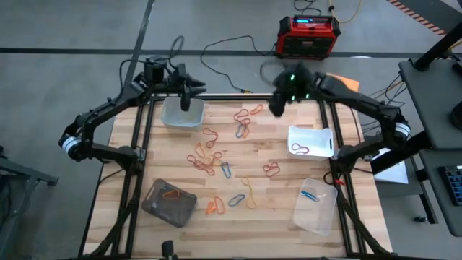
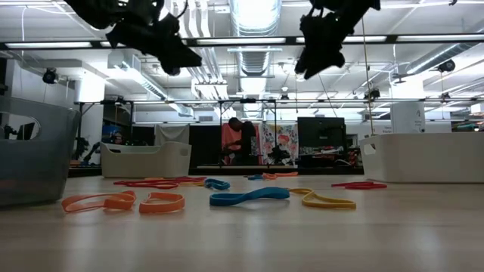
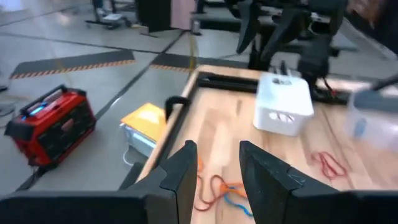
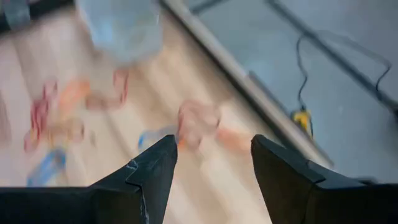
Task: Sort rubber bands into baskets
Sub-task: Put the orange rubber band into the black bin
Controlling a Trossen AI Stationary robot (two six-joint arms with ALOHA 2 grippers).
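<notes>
Left gripper (image 1: 186, 103), empty and part-open, hovers over clear basket (image 1: 182, 115); right gripper (image 1: 276, 105), open, hovers above tangled bands (image 1: 245, 121). Risk: a grab lifts mixed colours together.

4 baskets (image 1: 182, 115), 2 arms, many rubber bands (image 1: 209, 160).

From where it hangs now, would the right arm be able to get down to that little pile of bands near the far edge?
Probably yes. The right gripper hangs above the table with open, empty fingers, and the red, orange and blue bands lie just beside it, uncovered, with nothing between.
</notes>
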